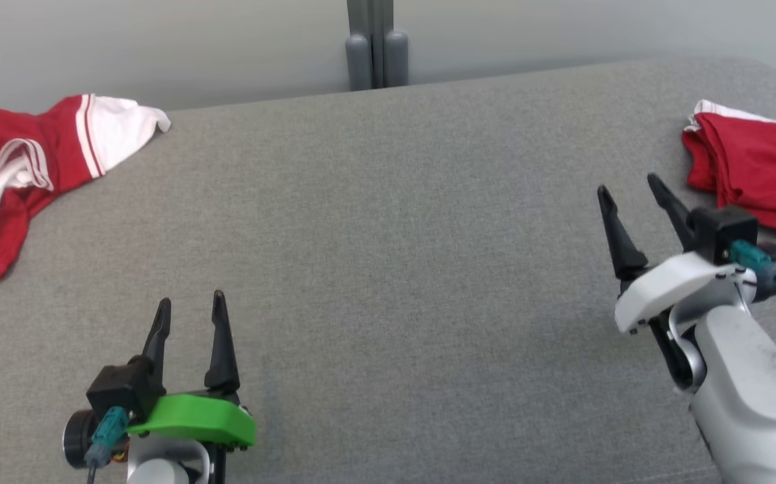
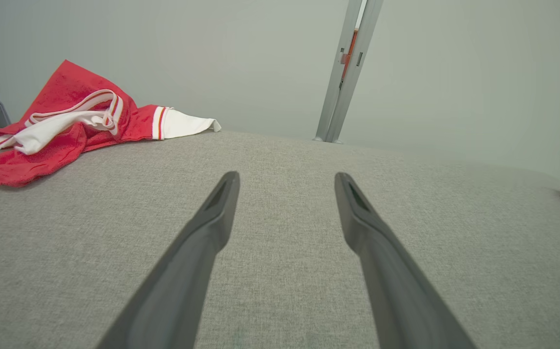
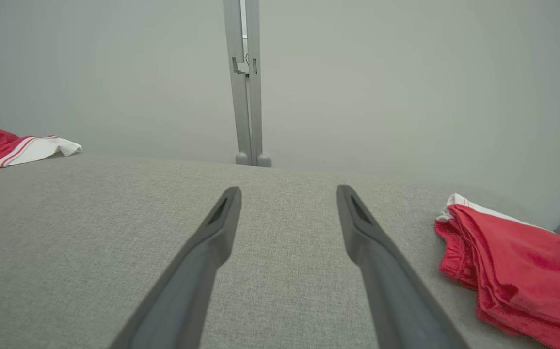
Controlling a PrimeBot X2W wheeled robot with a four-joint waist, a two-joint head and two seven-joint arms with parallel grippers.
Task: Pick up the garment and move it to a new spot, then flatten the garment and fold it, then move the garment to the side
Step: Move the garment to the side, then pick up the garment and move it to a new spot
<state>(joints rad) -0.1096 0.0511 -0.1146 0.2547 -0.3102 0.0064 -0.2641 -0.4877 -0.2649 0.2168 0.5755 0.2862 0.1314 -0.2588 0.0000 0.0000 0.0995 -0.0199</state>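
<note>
A crumpled red garment with white trim [image 1: 18,168] lies at the far left of the grey table [image 1: 388,235]; the left wrist view has it at upper left [image 2: 66,121], the right wrist view at its left edge [image 3: 3,145]. A folded red garment [image 1: 757,168] rests at the far right, also at lower right in the right wrist view [image 3: 517,271]. My left gripper [image 1: 191,307] hovers open near the front left, empty. Just left of the folded garment stands my right gripper [image 1: 626,185], open and empty. Both pairs of fingers [image 2: 212,228] [image 3: 212,237] point over bare cloth.
A grey metal post [image 1: 374,47] rises behind the table's far edge against a pale wall. The table's right back corner curves away past the folded garment.
</note>
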